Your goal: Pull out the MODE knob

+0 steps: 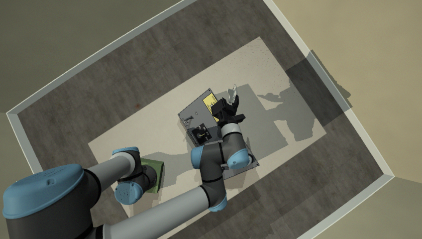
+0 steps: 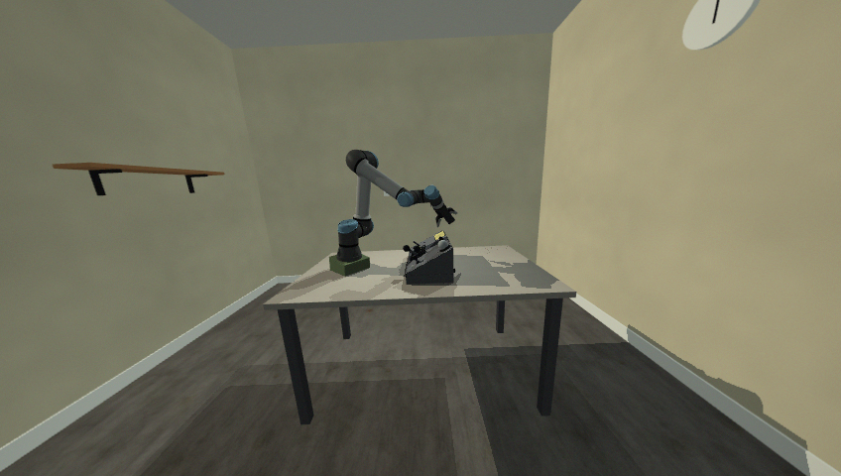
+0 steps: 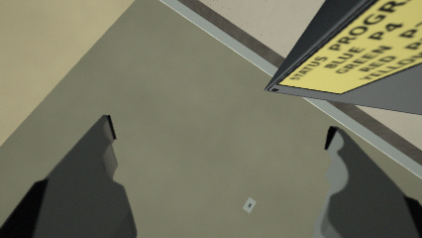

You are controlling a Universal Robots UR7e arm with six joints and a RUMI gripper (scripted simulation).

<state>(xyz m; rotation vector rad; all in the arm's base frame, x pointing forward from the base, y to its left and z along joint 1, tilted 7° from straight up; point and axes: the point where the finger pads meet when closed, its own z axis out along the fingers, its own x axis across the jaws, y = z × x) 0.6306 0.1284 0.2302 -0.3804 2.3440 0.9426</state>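
The dark grey console (image 1: 204, 118) sits mid-table with its sloped face up; it also shows in the exterior view (image 2: 429, 264). Its face carries a yellow label (image 1: 210, 102), a black plate with a yellow-pointer knob (image 1: 200, 135) and a small lever (image 1: 187, 118). I cannot read which control is MODE. My gripper (image 1: 229, 99) (image 2: 446, 218) hovers above the console's label end, well above the face. In the wrist view its fingers are wide open with nothing between them, and the label corner (image 3: 357, 55) is at the top right. The arm hides part of the console.
The green robot base (image 1: 152, 174) stands on the table to the console's left. The arm's wrist joints (image 1: 220, 157) hang over the console's near end. A wall shelf (image 2: 138, 171) is far off on the left wall.
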